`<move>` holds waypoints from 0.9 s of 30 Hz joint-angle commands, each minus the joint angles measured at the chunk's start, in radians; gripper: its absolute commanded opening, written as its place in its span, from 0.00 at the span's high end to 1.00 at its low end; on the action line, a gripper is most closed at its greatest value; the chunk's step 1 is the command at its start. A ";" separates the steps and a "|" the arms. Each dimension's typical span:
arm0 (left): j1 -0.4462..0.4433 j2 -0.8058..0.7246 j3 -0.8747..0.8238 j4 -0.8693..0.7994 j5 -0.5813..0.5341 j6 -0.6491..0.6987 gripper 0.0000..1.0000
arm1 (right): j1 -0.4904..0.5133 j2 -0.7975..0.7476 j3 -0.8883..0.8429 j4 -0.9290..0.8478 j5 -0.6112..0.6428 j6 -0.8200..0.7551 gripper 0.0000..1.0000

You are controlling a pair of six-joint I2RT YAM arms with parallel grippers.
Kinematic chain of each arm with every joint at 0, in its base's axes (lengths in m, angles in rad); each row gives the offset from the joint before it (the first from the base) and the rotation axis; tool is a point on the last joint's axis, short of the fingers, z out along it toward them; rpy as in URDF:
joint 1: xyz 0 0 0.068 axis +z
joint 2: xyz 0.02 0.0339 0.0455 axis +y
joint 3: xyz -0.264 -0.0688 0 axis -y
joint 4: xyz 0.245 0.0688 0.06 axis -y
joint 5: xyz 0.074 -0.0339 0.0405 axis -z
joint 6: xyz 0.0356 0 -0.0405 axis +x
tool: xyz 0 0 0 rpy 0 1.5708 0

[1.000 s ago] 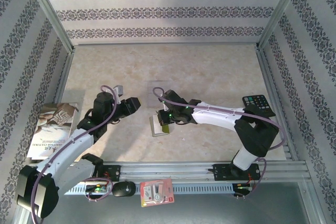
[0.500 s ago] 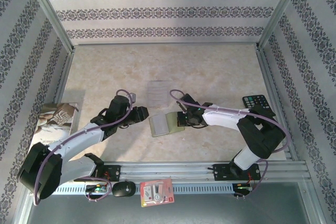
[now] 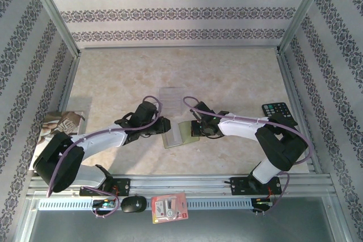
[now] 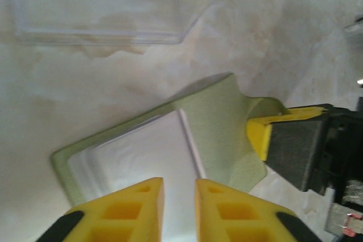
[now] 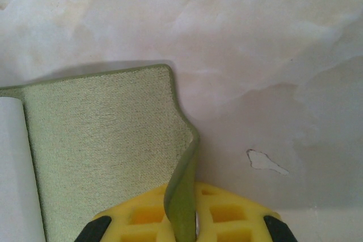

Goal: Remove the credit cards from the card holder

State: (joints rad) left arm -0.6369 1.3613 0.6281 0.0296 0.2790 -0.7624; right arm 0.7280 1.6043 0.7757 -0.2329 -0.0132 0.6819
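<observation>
Over the last second we watched the left arm swing in from the 9 o'clock side of the table, and the left gripper (image 3: 164, 126) now sits at the 9 o'clock edge of the card holder (image 3: 178, 133), which lies open just toward 6 o'clock of the table's middle. Its fingers (image 4: 218, 211) have narrowed on the way in and now stand close together, with a thin slot between them over the pale inner pocket (image 4: 144, 154). We cannot tell whether they have caught a card edge yet. The right gripper (image 5: 181, 215) has not let go: its pads are pinched on the olive flap at the holder's 3 o'clock side, and that edge curls up between them. A clear plastic tray lies on the table at 12 o'clock from the holder, well apart from it. We read this as the right arm pinning the holder open while the left goes in for what is in the pocket, though the pocket looks uniformly pale and we cannot make out a dark card inside it.
</observation>
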 commanded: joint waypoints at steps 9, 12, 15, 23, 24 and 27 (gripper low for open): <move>-0.057 0.070 0.056 0.045 0.064 -0.019 0.98 | -0.023 -0.004 -0.068 0.088 -0.032 -0.019 0.93; -0.075 0.105 0.088 0.068 0.084 -0.025 0.98 | -0.023 -0.045 -0.086 0.111 -0.036 -0.016 0.84; -0.088 0.138 0.122 0.084 0.102 -0.023 0.97 | -0.032 -0.107 -0.106 0.116 -0.029 -0.008 0.74; -0.123 0.270 0.210 0.102 0.150 -0.022 0.94 | -0.087 -0.378 -0.174 0.062 0.036 -0.001 0.61; -0.127 0.287 0.216 0.113 0.154 -0.028 0.94 | -0.092 -0.416 -0.182 0.049 0.047 -0.003 0.61; -0.140 0.339 0.250 0.115 0.166 -0.029 0.94 | -0.098 -0.513 -0.208 0.037 0.042 -0.029 0.60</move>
State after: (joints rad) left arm -0.7536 1.6642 0.8410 0.1116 0.4156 -0.7788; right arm 0.6365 1.1534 0.5991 -0.1543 -0.0029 0.6765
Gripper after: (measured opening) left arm 0.063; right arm 0.403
